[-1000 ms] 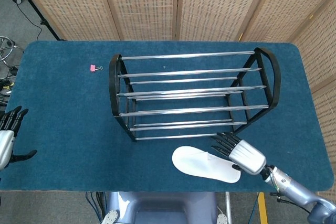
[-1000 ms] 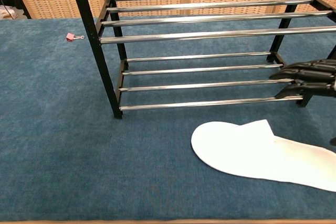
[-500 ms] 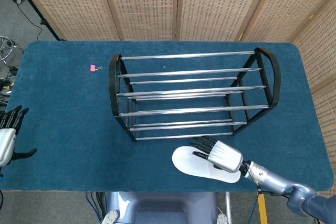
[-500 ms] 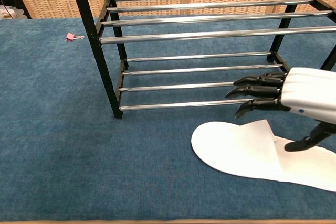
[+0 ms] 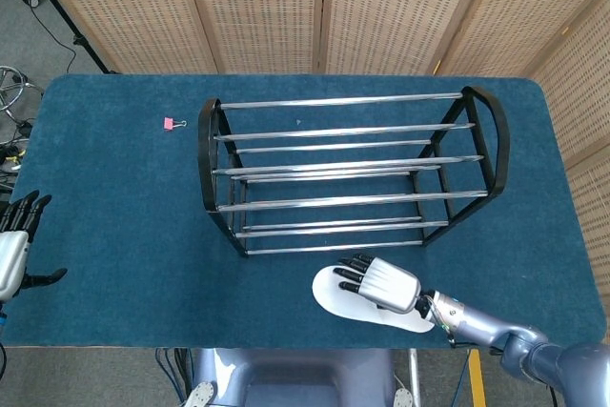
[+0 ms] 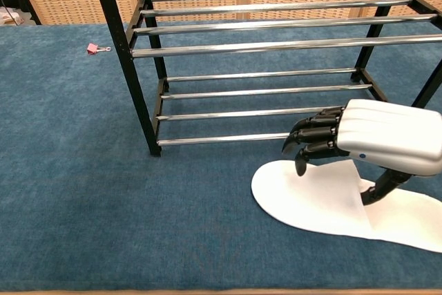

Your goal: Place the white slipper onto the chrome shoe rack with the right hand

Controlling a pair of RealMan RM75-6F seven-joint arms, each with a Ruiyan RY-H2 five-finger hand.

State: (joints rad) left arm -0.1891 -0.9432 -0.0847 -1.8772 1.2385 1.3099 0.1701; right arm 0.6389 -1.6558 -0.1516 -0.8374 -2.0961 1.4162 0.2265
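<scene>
So the slipper is lying flat on the table, at about 6 o'clock from the rack and just in front of its lowest bars, toe pointing toward 9 o'clock. The right hand is poised over the strap end, fingers curled downward with the tips close to the upper, thumb reaching down at the strap's edge. Nothing is gripped yet as far as can be seen; whether the tips are actually touching the fabric can't be told from either view.

Risks from here, as a guess: the slipper looks thin and floppy, so if only the strap gets pinched, the sole may well droop and catch on the front bar when it's lifted toward 12 o'clock. If the fingers are pressed down without the thumb getting under the strap, the slipper could just be shoved along the cloth toward 9 o'clock instead of picked up. The rack is also near the fingertips, so a bar could get knocked on the way up.

The left hand is parked way out at the table's 9 o'clock edge, fingers spread, holding nothing.
</scene>
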